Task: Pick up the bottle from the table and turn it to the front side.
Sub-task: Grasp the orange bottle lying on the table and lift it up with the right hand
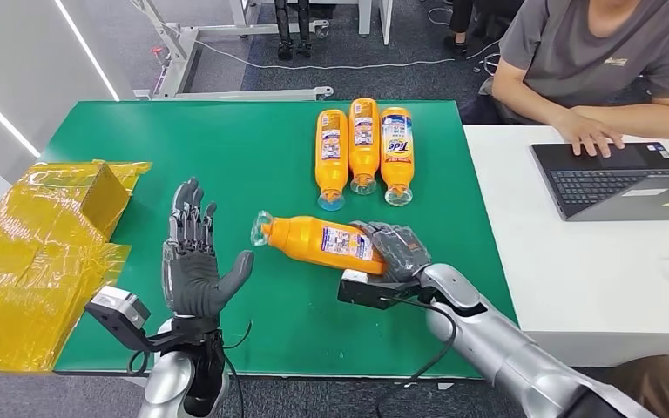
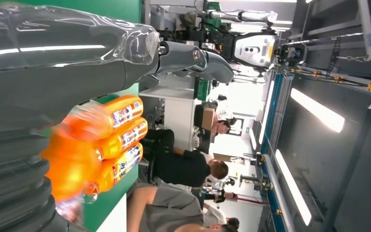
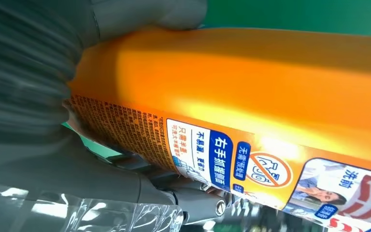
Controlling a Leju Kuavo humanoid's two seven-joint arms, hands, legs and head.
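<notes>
An orange bottle [image 1: 318, 241] with a clear cap lies sideways over the green table [image 1: 244, 148], its cap pointing left and its back label with small print facing up. My right hand [image 1: 398, 250] grips its base end. The right wrist view shows the same bottle [image 3: 251, 111] close up, with my fingers [image 3: 140, 17] wrapped around it. My left hand [image 1: 195, 261] stands upright to the left of the cap, thumb side turned toward the bottle and fingers spread, holding nothing. In the left wrist view the held bottle [image 2: 72, 164] is a blurred orange shape beyond my left hand [image 2: 53, 72].
Three more orange bottles [image 1: 364, 148] lie side by side at the table's back, caps toward me. Yellow plastic-wrapped packages [image 1: 39, 252] sit at the left edge. A person [image 1: 601, 61] works on a laptop [image 1: 614, 178] at the white table [image 1: 592, 279] to the right.
</notes>
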